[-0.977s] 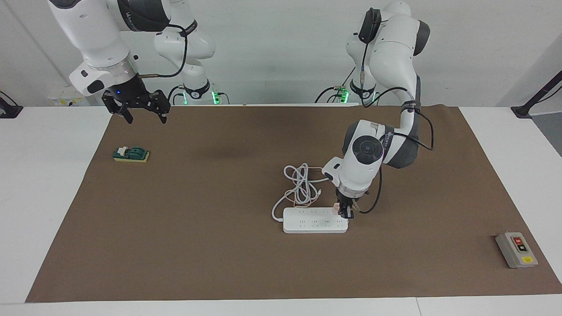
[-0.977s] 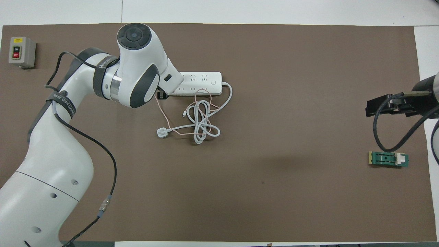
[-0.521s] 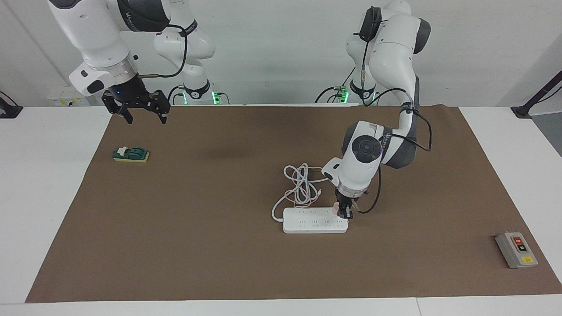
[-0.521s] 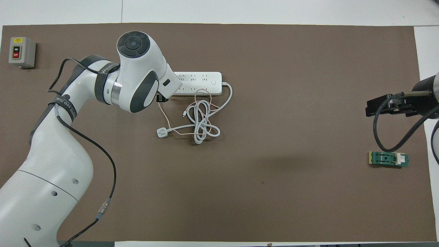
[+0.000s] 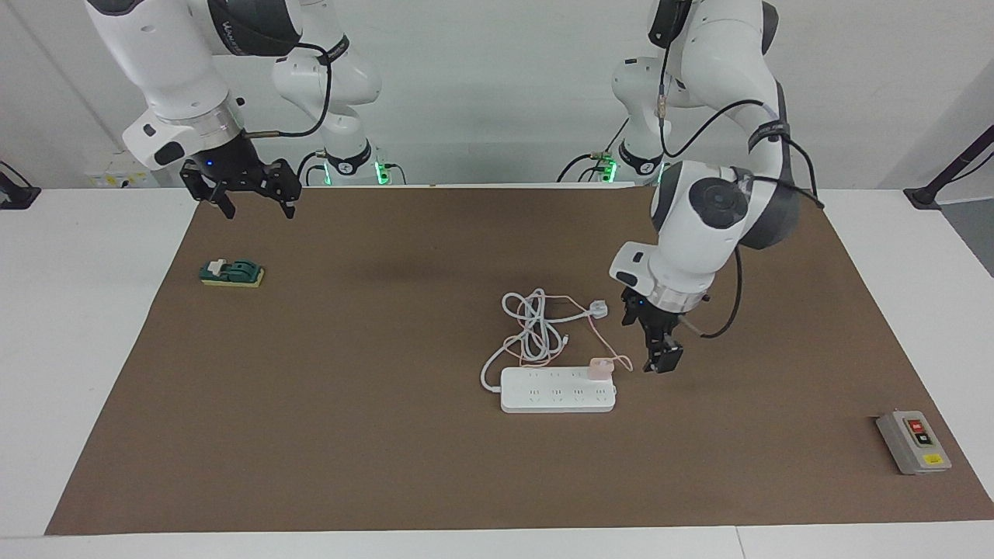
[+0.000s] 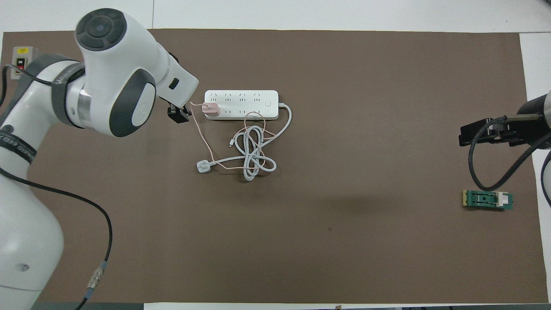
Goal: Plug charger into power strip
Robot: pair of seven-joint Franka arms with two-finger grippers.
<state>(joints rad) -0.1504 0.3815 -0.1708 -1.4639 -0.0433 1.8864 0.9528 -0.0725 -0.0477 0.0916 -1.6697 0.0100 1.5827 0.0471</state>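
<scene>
One camera sits high across the table and faces the robots, far enough back to take in both arm bases at the top of its frame and the whole brown mat [image 5: 326, 435]. The other hangs high above the robots' own end and looks almost straight down (the arms enter from its left and right sides), a little nearer to the mat [image 6: 344, 258]. Both share the mat and the power strip [image 5: 557, 390] [image 6: 241, 104], seen half a turn apart.

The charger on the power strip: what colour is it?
Pale pink; the charger shows best in the overhead view.
</scene>
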